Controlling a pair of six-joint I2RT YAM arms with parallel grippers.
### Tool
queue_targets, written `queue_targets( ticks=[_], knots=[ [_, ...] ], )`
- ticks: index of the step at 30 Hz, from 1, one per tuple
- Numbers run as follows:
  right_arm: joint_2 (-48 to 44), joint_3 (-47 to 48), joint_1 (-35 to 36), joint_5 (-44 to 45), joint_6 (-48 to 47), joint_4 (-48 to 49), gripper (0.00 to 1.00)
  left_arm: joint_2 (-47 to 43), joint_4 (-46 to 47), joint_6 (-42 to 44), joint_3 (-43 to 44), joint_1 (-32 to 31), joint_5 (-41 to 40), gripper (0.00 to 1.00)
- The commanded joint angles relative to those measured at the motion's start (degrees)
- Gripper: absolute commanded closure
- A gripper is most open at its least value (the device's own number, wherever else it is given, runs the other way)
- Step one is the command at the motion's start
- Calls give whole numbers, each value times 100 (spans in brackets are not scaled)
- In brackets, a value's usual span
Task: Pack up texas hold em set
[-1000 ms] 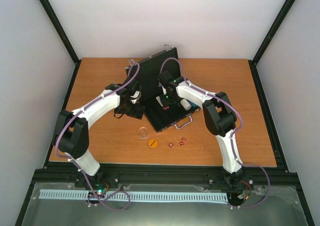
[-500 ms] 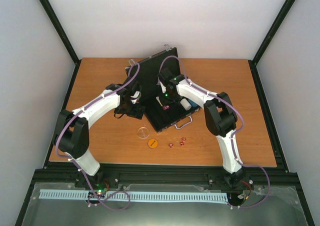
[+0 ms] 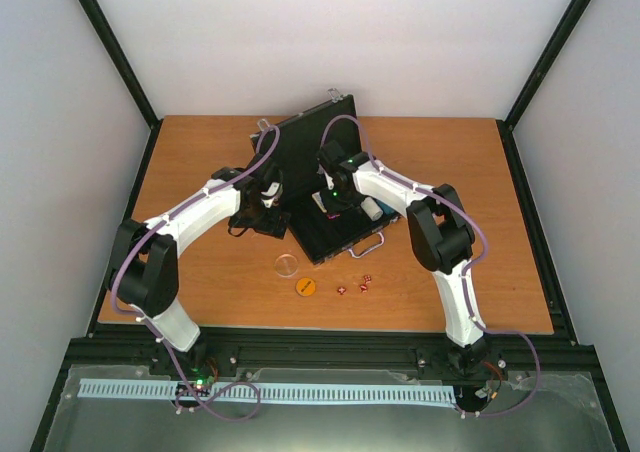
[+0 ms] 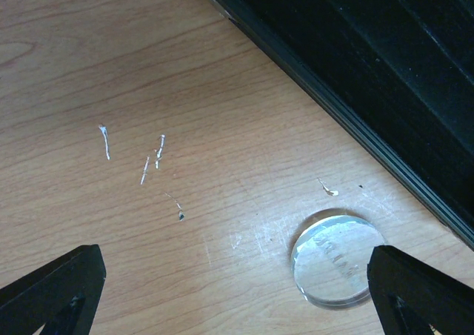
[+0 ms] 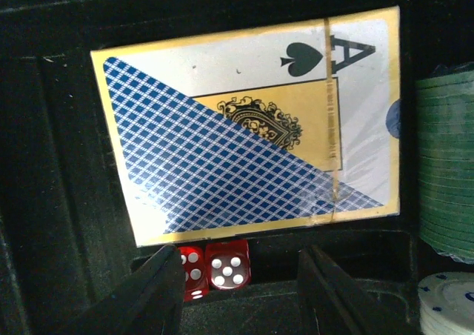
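The black briefcase lies open on the table with its lid up. My right gripper hovers open inside it, over a narrow slot that holds two red dice. Its left finger overlaps one die and nothing is gripped. Just beyond the slot lies the blue-white card box. Green chips and a white chip sit at the right. My left gripper is wide open above the wood, left of the case. The clear disc lies near its right finger.
On the table in front of the case lie the clear disc, an orange disc and three small red dice. The case's silver handle points toward the near right. The case edge runs diagonally close to my left gripper.
My right gripper dipped slightly over the dice slot and came back to about where it was. The left arm has not moved.
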Motion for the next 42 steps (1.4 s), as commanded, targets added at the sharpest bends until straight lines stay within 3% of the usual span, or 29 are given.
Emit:
queue_targets(
  ticks=[1, 7, 22, 26, 34, 42],
  knots=[
    [-198, -241, -21, 306, -6, -170, 58, 62, 54, 60, 127, 23, 17, 0],
    [-346, -556, -18, 482, -74, -120, 58, 79, 60, 53, 141, 23, 42, 0],
    [-403, -204, 78, 413, -46, -311, 58, 7, 69, 53, 74, 23, 43, 0],
    [-813, -276, 181, 542, -29, -701, 50, -21, 61, 53, 82, 23, 27, 0],
    [-1751, -1338, 607, 435, 236, -1374, 43, 19, 72, 46, 122, 23, 53, 0],
    [-2449, -2856, 669, -280, 767, -1014, 43, -4, 93, 27, 57, 23, 136, 0]
  ],
)
